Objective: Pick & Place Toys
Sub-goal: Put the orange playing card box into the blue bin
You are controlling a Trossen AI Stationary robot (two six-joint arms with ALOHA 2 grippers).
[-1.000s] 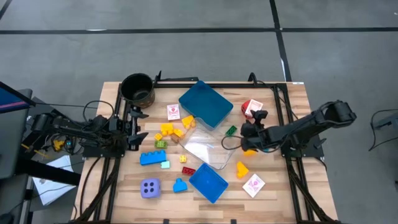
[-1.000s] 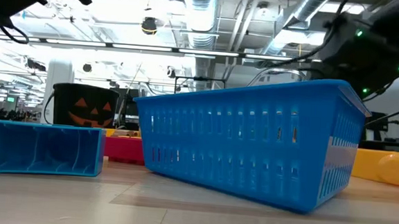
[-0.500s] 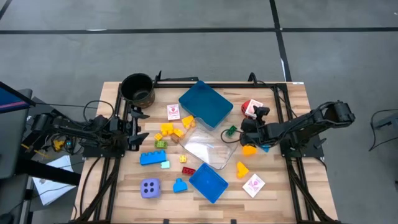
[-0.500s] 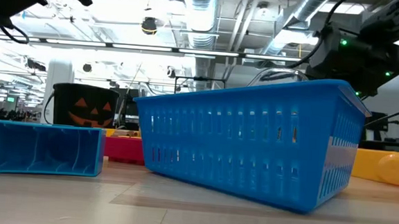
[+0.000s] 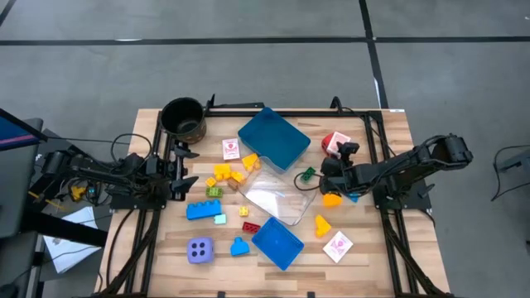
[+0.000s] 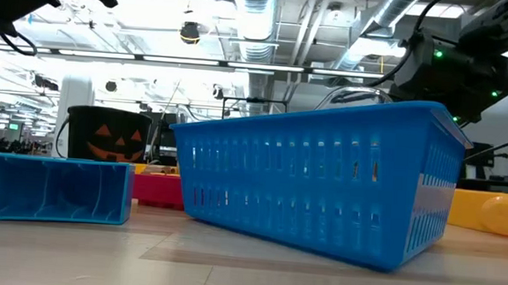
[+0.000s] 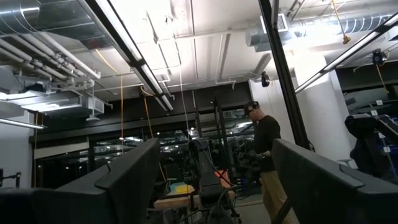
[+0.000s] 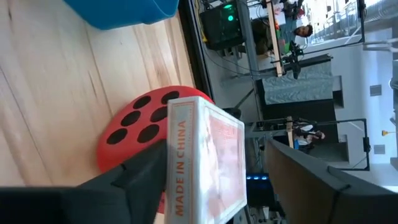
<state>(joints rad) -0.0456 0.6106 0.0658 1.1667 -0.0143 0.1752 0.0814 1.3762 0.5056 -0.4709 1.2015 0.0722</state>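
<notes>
At the table's right side, my right gripper (image 5: 338, 159) reaches toward the white card (image 8: 208, 163) leaning against the red die (image 8: 140, 134); its fingers straddle the card, and I cannot tell whether they pinch it. A yellow brick (image 5: 331, 199) lies just beside that gripper. My left gripper (image 5: 184, 165) waits at the left edge, fingers spread, near the dark pot (image 5: 184, 118).
</notes>
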